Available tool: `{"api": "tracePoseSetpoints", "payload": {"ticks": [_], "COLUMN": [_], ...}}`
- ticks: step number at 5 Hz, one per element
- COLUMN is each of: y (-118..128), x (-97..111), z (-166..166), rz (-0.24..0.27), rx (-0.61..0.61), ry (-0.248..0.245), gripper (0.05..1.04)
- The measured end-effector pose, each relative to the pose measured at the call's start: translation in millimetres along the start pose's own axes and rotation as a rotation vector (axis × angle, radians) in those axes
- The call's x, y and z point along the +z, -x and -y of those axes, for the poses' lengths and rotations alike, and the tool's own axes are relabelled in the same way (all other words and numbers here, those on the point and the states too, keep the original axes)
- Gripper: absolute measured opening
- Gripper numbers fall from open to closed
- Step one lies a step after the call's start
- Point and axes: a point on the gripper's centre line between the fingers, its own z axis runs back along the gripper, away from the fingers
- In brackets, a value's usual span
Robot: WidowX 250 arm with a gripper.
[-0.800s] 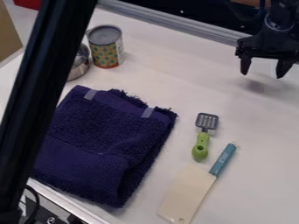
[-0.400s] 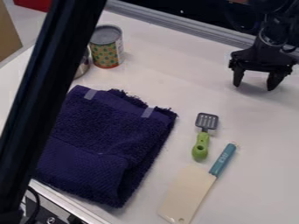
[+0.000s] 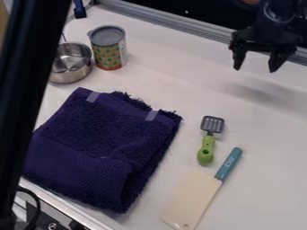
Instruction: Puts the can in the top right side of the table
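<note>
One can (image 3: pixel 109 53) stands upright, its long axis vertical.

Steel pot (image 3: pixel 71 72) at far left. Dark blue towel (image 3: pixel 108 148), folded, near left. Right of it, small spatula (image 3: pixel 207 146), green handle toward near side; just beside, cream-bladed knife (image 3: pixel 195 195) with teal handle.

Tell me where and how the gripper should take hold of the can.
Come from above with the gripper open and close its fingers around the upper sides of the can; it stands upright and round. The pot sits close on one side, so setting the fingers clear of that side looks safest.
</note>
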Motion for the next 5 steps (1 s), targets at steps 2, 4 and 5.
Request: {"api": "tracePoseSetpoints", "payload": {"ticks": [2,4,5], "y": [-29,-64,-81], "x": [29,36,47], "z": [-80,-175,-211], "rz": [0.048,0.133,0.124], "rx": [0.222,0.432,0.532], "ry": [-0.034,-0.011,-0.018], "gripper": [0.999,0.999,0.999]}}
